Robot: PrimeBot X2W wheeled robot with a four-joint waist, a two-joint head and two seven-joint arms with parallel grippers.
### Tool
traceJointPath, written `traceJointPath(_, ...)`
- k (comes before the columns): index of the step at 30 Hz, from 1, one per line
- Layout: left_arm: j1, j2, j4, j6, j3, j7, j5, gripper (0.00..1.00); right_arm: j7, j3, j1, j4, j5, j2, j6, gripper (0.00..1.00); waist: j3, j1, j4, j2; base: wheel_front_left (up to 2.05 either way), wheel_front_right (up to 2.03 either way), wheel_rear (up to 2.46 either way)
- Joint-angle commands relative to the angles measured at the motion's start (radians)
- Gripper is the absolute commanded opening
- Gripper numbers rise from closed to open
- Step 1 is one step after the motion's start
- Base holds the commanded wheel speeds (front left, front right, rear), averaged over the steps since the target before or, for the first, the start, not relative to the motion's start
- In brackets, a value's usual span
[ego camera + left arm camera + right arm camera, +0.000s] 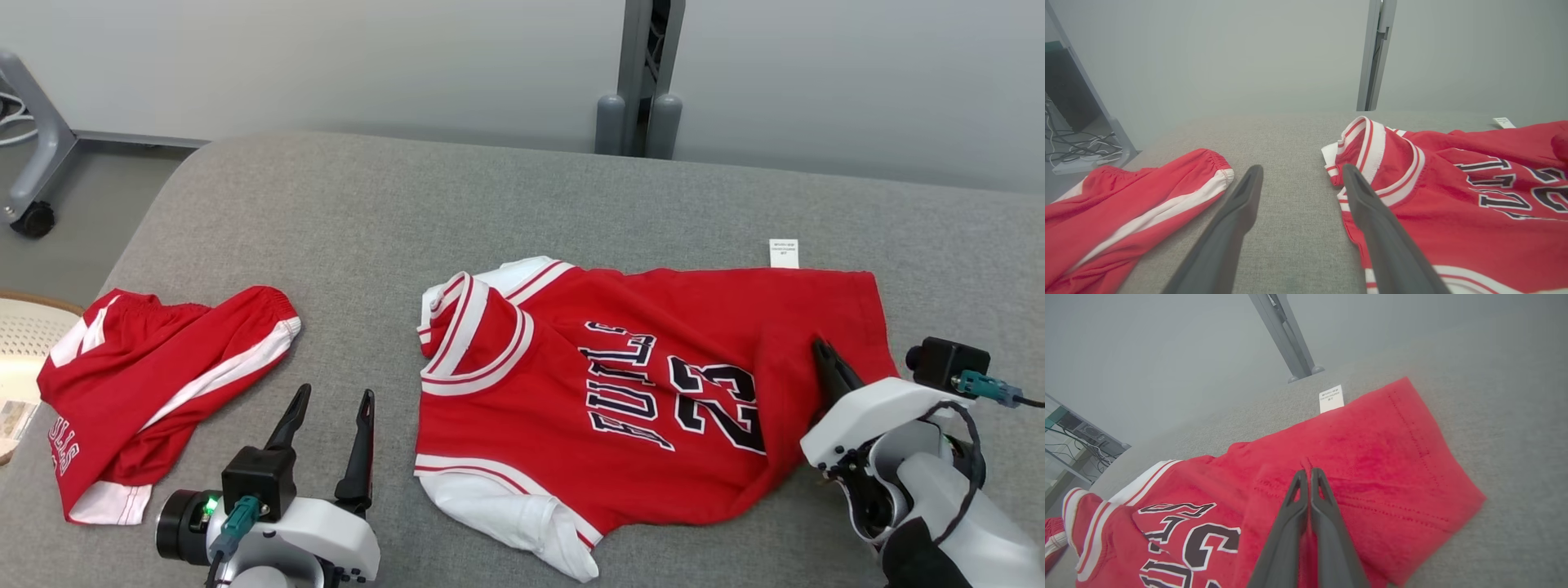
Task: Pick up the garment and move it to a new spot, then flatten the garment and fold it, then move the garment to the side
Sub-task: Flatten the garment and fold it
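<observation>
Our right gripper [820, 351] jaws pinch the red jersey [571, 392] marked BULLS 23; left gripper [335, 394] jaws gape beside its collar [478, 335].

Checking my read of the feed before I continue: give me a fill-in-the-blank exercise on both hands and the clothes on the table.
1. The right hand is ____ on a fold of the red jersey.
2. The left hand holds nothing; its fingers stand ____.
3. The number printed on the jersey reads ____.
4. In the head view, the red shorts lie on the jersey's ____ side.

Missing words: shut; open; 23; left.
</observation>
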Motion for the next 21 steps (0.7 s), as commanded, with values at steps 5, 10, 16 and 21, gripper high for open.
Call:
traceJointPath(5, 0.028, 0.004, 0.0, 0.011, -0.002, 0.0, -0.017, 1.0, -0.011, -0.031, 0.064, -0.061, 0.024, -0.053, 0.0, 0.0, -0.05, 0.0, -0.032, 0.0, 0.0, 0.0, 0.0)
traceJointPath(10, 0.051, 0.004, 0.005, 0.014, -0.014, 0.0, -0.026, 1.0, -0.01, -0.138, 0.141, -0.117, -0.008, -0.086, 0.0, 0.0, -0.083, 0.0, -0.061, 0.0, 0.0, 0.0, 0.0)
traceJointPath(16, 0.072, 0.005, 0.045, -0.01, -0.052, 0.0, -0.042, 1.0, -0.009, -0.2, 0.204, -0.147, -0.069, -0.063, 0.0, 0.0, -0.094, 0.0, -0.087, 0.0, 0.0, 0.0, 0.0)
traceJointPath(21, 0.079, 0.005, 0.102, -0.032, -0.079, 0.0, -0.051, 1.0, -0.009, -0.221, 0.208, -0.141, -0.107, -0.037, 0.0, 0.0, -0.098, 0.0, -0.094, 0.0, 0.0, 0.0, 0.0)
